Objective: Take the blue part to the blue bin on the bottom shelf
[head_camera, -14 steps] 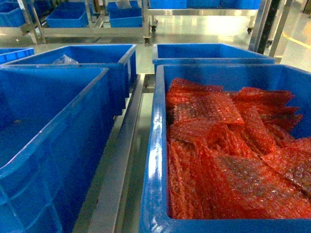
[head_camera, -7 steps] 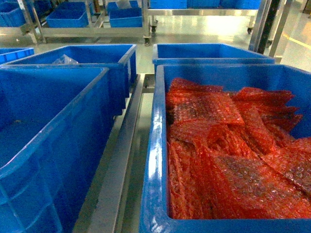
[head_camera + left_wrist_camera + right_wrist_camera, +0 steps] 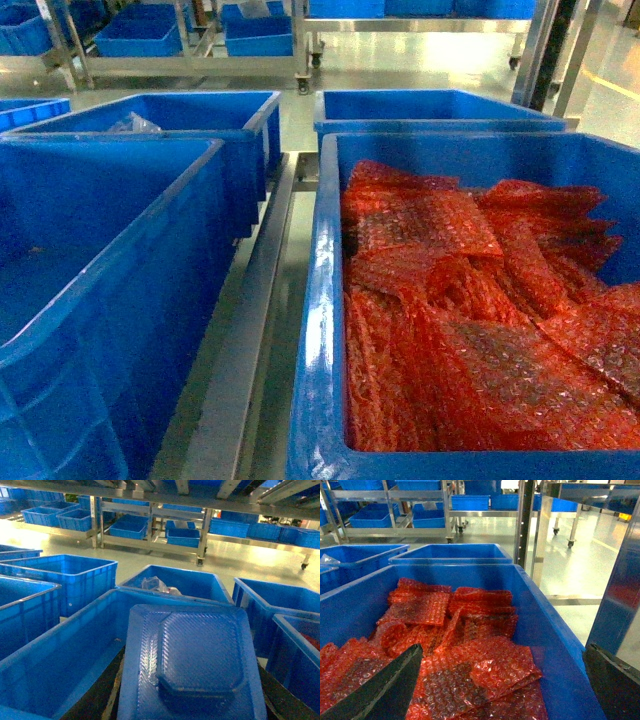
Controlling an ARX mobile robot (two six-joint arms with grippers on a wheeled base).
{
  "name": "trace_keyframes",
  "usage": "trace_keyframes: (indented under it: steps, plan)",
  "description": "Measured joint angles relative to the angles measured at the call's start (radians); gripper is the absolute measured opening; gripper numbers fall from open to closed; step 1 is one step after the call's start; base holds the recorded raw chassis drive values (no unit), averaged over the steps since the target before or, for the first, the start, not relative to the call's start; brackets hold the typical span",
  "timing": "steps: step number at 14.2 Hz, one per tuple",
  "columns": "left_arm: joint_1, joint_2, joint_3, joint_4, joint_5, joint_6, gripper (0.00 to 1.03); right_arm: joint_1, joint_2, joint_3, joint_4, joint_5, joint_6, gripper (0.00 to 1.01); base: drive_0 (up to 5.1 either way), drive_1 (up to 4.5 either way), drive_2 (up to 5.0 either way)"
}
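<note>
Both pincers show, the right one spread wide; the blue part hides some of the left pincer.

The bins are glossy blue moulded plastic, the right one filled with crinkly red bubble wrap, the blue part is ribbed, shiny plastic, the rail brushed metal, the floor polished.

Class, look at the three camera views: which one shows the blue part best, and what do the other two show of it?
The left wrist view shows it best: the blue part, a flat ribbed tray with a raised octagonal centre, fills the lower foreground there, above a blue bin. The head view and the right wrist view do not show it at all; both look at the red bubble-wrap bags.
</note>
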Motion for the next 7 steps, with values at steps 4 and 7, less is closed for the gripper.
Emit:
trace_keyframes:
  steps: [4, 7]
  plan:
    - [-0.007, 0.002, 0.008, -0.035, -0.019, 0.003, 0.43, 0.0, 0.0, 0.0, 0.0, 0.0, 0.0, 0.98, 0.0, 0.0, 0.0]
    - [0.117, 0.347, 0.042, 0.244, 0.159, 0.04, 0.43, 0.0, 0.0, 0.0, 0.0, 0.0, 0.0, 0.98, 0.0, 0.0, 0.0]
